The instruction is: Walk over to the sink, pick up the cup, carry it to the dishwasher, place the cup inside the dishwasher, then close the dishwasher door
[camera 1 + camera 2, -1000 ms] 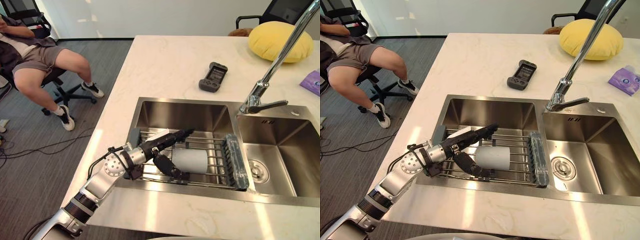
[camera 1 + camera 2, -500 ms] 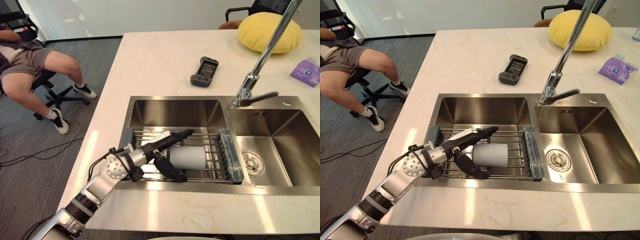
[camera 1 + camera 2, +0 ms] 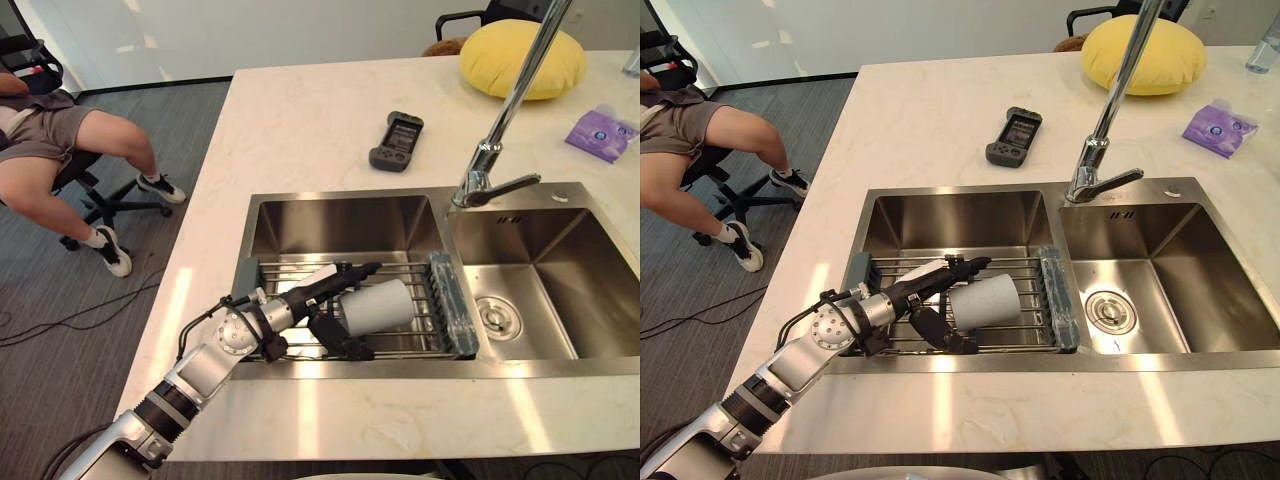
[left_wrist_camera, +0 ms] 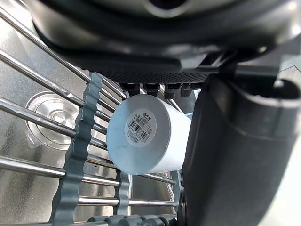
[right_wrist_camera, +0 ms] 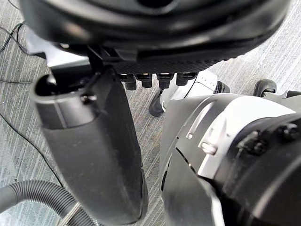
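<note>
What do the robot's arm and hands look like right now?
The left arm is silver-grey, built of rounded segments with a disc-shaped wrist joint and a black band lower down. The left hand is dark, with slim fingers and a white cover on top. The right hand is dark too, with a textured palm.

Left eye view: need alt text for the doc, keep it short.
The left robot hand reaches around a pale cup, on its side over the wire rack in the left basin of the sink, fingers above it and thumb beneath. Behind, on the counter, lie a dark handheld controller and a yellow cushion; a person sits at far left.
</note>
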You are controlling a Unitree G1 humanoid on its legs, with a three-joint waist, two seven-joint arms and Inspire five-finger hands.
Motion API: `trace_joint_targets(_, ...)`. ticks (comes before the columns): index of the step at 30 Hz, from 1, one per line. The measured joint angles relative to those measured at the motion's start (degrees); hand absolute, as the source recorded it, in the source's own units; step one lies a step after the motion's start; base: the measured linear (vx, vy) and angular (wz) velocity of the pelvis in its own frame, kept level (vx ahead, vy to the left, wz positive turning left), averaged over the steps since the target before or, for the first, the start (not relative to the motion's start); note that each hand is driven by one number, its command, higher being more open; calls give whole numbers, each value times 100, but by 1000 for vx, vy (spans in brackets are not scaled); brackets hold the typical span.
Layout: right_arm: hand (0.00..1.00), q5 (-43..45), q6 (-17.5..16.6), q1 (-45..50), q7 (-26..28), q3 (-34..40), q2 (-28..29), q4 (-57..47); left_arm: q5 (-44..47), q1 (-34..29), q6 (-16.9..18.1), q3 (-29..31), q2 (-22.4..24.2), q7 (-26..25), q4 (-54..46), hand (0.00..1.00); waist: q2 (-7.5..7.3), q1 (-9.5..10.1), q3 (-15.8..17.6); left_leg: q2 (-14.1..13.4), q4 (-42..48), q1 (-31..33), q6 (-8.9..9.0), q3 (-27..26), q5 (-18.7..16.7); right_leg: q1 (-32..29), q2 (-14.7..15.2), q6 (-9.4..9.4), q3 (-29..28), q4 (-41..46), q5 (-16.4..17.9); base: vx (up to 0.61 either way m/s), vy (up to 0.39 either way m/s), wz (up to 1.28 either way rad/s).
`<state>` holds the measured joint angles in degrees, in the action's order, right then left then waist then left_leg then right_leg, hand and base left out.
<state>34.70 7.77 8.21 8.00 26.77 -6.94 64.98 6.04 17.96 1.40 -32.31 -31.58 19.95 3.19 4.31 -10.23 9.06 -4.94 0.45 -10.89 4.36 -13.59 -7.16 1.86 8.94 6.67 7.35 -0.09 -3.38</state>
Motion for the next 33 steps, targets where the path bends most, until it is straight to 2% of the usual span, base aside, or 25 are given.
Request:
trace_joint_targets(7, 100, 11, -1, 122, 1, 14, 37, -43, 14, 189, -28, -78, 64, -42, 222, 100, 14, -43, -2, 7, -7, -27, 0, -56, 0, -13, -3, 10, -55, -1, -21, -37, -21, -4)
trace_joint_targets(14, 100, 14, -12, 195, 1, 14, 80, -54, 24, 259, -159, -79, 128, -317, 463, 100, 22, -152, 1, 10, -29, -47, 0, -89, 1, -19, -8, 20, -81, -6, -30, -14, -10, -1)
trace_joint_targets(29, 100, 174, -122, 386, 0, 15, 236, -166, 174, 422, -391, -78, 240, -446, 606, 100, 16, -151, 0, 13, -41, -81, -5, -132, 8, -6, -9, 11, -119, -6, -55, -27, -15, -1)
trace_joint_targets(30, 100, 174, -124, 387, 0, 14, 237, -169, 169, 438, -411, -78, 241, -437, 609, 0, 16, -152, 0, 13, -42, -82, -5, -132, 9, -6, -9, 12, -119, -6, -56, -32, -19, 0)
trace_joint_targets(33, 100, 177, -146, 424, -9, -4, 260, -233, -58, 534, -453, -79, 242, -310, 615, 0, 15, -152, -1, 13, -48, -82, -4, -133, 14, -7, -10, 14, -119, -6, -57, 0, 0, 0)
